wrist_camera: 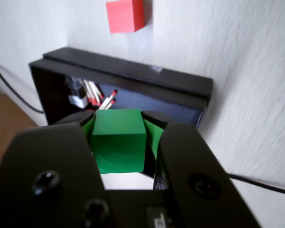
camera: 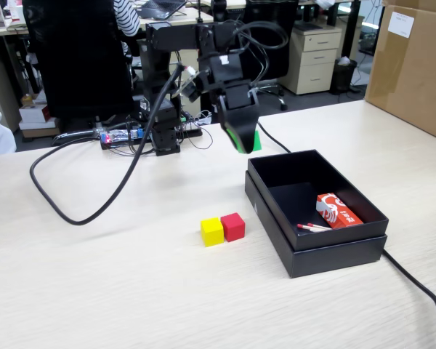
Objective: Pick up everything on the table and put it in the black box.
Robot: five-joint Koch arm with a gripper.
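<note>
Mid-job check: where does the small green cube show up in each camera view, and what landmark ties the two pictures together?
Fixed view: the small green cube sits upper centre, clamped in the black gripper, up and left of the shallow matte black box.
Wrist view: the cube is lower centre between the gripper's jaws.
Shared landmark: the black box, holding red-tipped sticks.

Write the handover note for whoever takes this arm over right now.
Gripper: shut on the green cube, held in the air beyond the black box in the fixed view, not yet over it.
Yellow cube and red cube: side by side on the table, left of the box in the fixed view.
Done: no cube is in the box; it holds only a red-and-white packet and red-tipped sticks.
Left: drop green, then fetch yellow and red.
</note>
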